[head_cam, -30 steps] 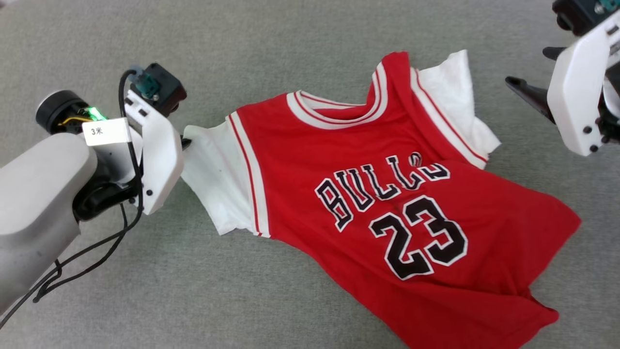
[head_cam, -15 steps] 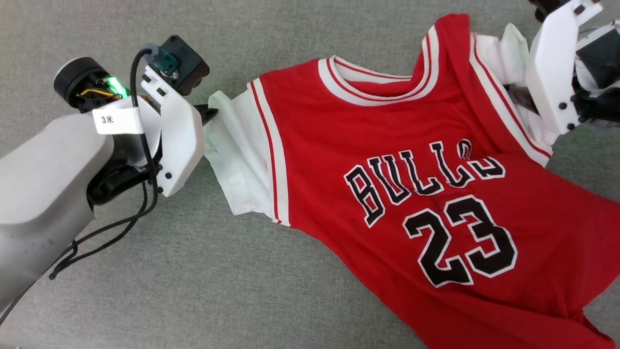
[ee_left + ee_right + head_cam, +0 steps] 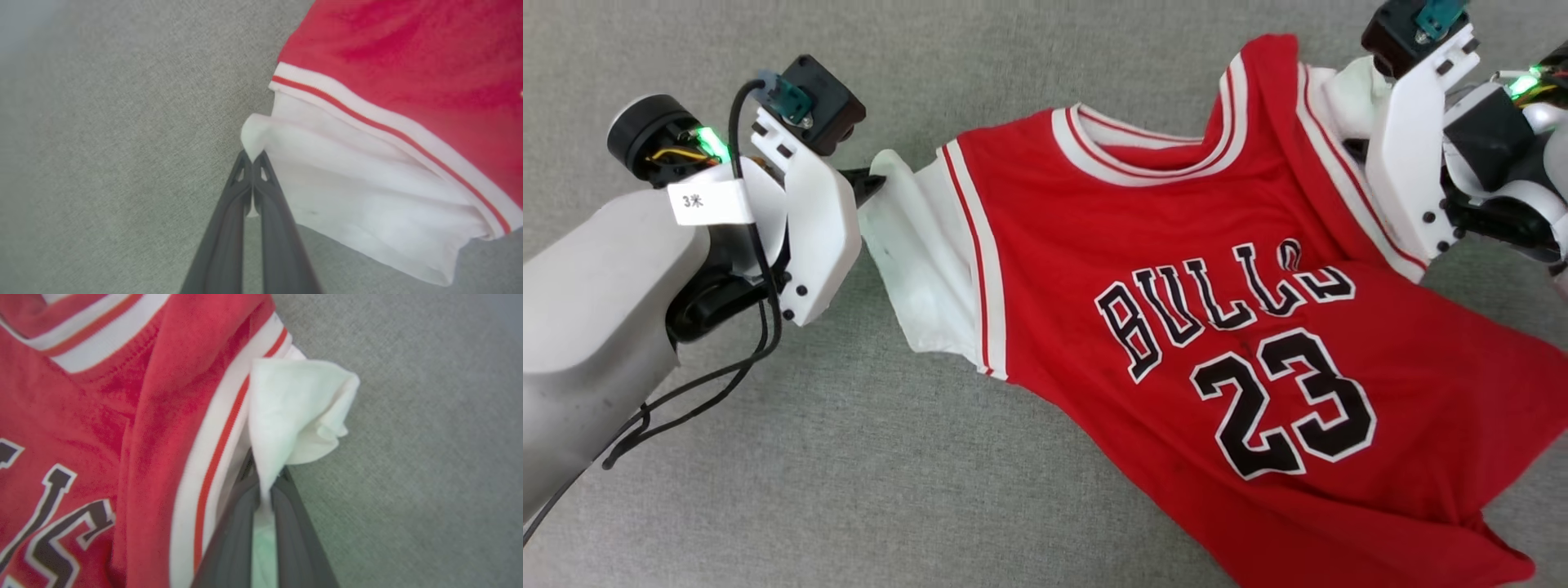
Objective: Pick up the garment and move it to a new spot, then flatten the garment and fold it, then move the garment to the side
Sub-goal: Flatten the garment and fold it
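Observation:
The garment [image 3: 1176,269], a red jersey with white sleeves and black "BULLS 23" lettering, lies front up on the grey cloth surface [image 3: 931,490]. My left gripper [image 3: 870,181] is shut on the tip of its white left-hand sleeve [image 3: 923,261]; in the left wrist view the closed fingers [image 3: 252,163] pinch that sleeve [image 3: 367,192]. My right gripper [image 3: 1356,151] is shut on the other white sleeve [image 3: 1347,90] at the top right, mostly hidden behind its white housing. In the right wrist view the sleeve cloth [image 3: 298,412] runs down between the fingers [image 3: 286,514]. The hem trails to the lower right.
The grey fabric surface [image 3: 102,143] stretches all around the garment. My left forearm [image 3: 596,327] with a dangling black cable [image 3: 686,400] fills the lower left of the head view.
The right gripper came in from the far right and closed on the right sleeve. Both shoulders still lie on the surface. The head view shifted too.

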